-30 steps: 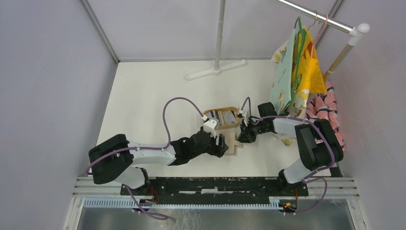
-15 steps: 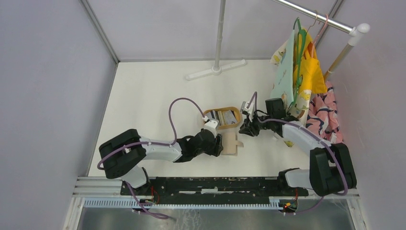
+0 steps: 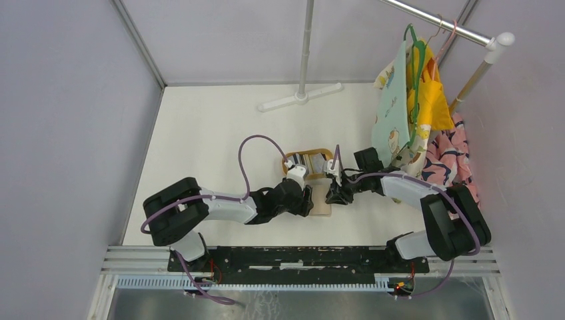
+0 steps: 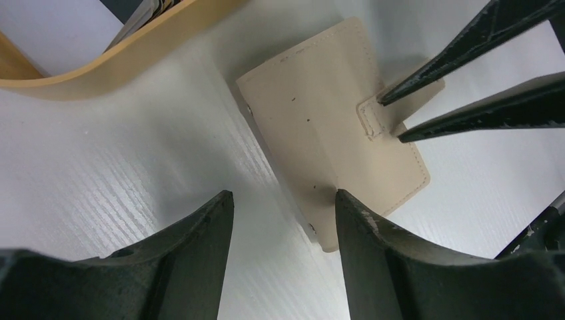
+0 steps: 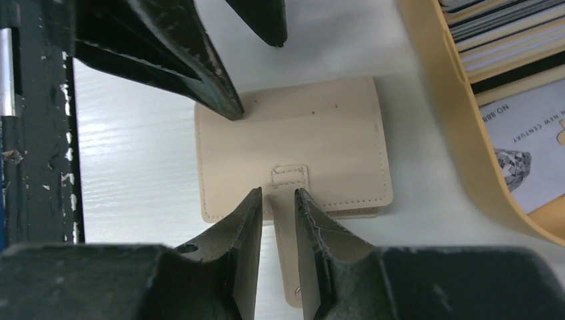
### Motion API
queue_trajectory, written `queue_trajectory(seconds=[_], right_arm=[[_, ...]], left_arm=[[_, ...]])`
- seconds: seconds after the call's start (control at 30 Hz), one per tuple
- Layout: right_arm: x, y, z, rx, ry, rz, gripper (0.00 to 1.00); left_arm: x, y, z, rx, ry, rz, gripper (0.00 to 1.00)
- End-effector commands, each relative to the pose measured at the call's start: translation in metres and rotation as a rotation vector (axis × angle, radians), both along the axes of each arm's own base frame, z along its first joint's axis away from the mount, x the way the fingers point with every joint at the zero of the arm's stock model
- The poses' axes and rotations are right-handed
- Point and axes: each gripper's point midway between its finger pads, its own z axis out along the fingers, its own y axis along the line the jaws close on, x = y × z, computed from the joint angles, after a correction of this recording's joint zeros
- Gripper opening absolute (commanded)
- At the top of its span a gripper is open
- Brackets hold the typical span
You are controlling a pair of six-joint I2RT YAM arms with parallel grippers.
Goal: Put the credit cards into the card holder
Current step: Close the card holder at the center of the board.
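Over on the left, the left arm reaches in low across the white tabletop (image 3: 213, 133). The left gripper (image 4: 283, 197) sits right at the left edge of the card holder (image 4: 326, 127) with its jaws spread wide. The near fingertip (image 4: 353, 213) is at that edge and looks to be touching the beige cover. The far fingertip is down over bare tabletop, clear of the holder, so nothing is clamped between them. The card holder itself lies flat and folded shut in the middle, between the two grippers. It sits just on the near side of the oval wooden tray (image 5: 440, 107), close to it but not touching. In that tray sit the credit cards (image 5: 493, 27), packed together with dark and pale edges showing, and a printed sheet (image 5: 526, 140) lies just beside them. Now to the right side of the holder: the right gripper (image 5: 276, 193) comes in from the right with its tips down at the stitched end of the strap (image 5: 288, 177), on the right half of the cover. Its jaws are parted only a little, a narrow slot. The strap lies along that slot and runs off the holder's right edge towards the wrist. From the left wrist view the two black tips sit either side of the stitched end. Whether they pinch the strap or only straddle it, I cannot tell. Far right, a clothes rail (image 3: 440, 23) carries hanging garments (image 3: 413, 100) well apart from the action.
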Motion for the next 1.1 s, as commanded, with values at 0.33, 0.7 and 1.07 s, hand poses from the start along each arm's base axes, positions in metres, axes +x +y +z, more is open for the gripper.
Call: queue_trajectory(seconds=[0.33, 0.7, 1.07], right_arm=[[0.023, -0.018, -0.019, -0.184, -0.038, -0.013, 0.29], [0.02, -0.018, -0.021, -0.193, -0.026, 0.004, 0.29], [0.012, -0.014, -0.028, -0.198, -0.004, 0.042, 0.29]], left_arm=[[-0.004, -0.008, -0.004, -0.271, 0.21, 0.038, 0.74], [-0.016, -0.026, -0.021, -0.429, 0.378, 0.09, 0.74], [-0.017, -0.029, -0.038, -0.534, 0.42, 0.138, 0.61]])
